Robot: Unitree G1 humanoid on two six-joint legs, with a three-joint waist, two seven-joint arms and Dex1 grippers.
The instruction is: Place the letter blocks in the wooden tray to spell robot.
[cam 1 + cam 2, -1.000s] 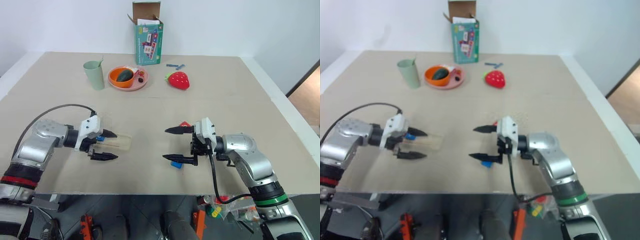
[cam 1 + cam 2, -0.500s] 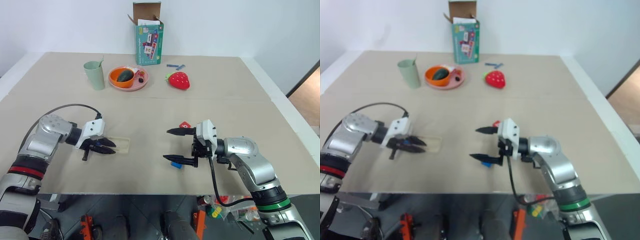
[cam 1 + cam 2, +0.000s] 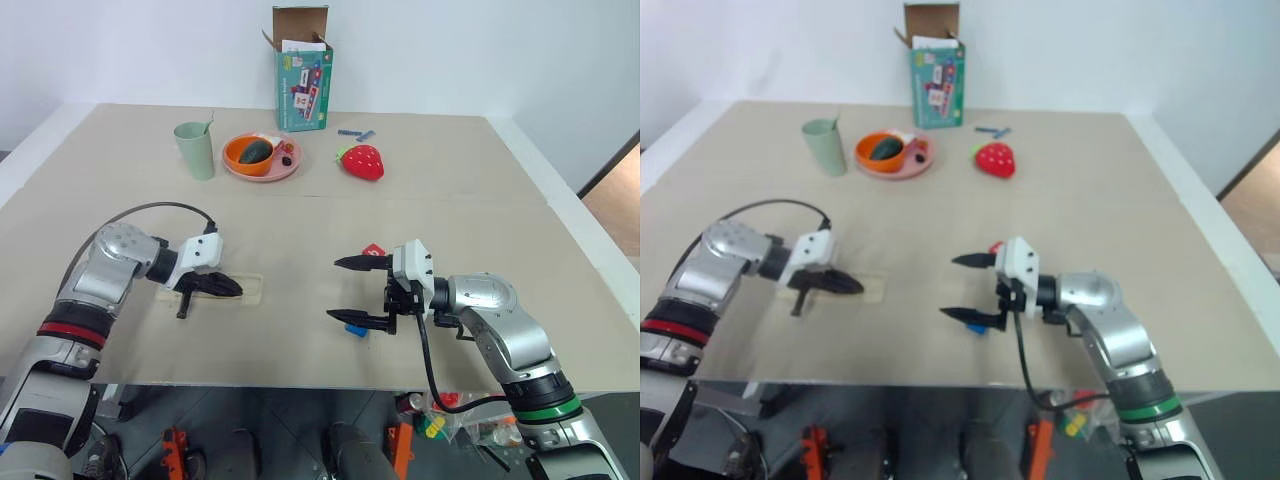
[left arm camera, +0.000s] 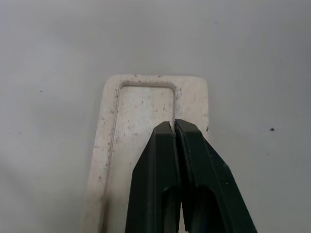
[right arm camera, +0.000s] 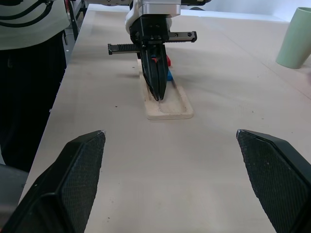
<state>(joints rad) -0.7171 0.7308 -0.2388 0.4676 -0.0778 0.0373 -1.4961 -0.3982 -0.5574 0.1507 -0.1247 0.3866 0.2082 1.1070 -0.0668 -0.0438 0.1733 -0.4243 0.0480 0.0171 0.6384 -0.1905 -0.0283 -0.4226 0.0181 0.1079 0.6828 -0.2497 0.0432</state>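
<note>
While the left claw [image 4: 174,127] is pinched closed over the wooden tray [image 4: 141,104], whose groove end lies bare, the right claw [image 3: 346,290] gapes wide above a blue letter block [image 3: 353,328].

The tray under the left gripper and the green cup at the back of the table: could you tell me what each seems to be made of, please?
The wooden tray looks like pale, unfinished wood: matte, cream, speckled with small dark flecks, with a shallow routed groove. The green cup looks like matte plastic or a similar moulded material: smooth, uniform pale green with a thin rim. The look leaves that one open.
</note>
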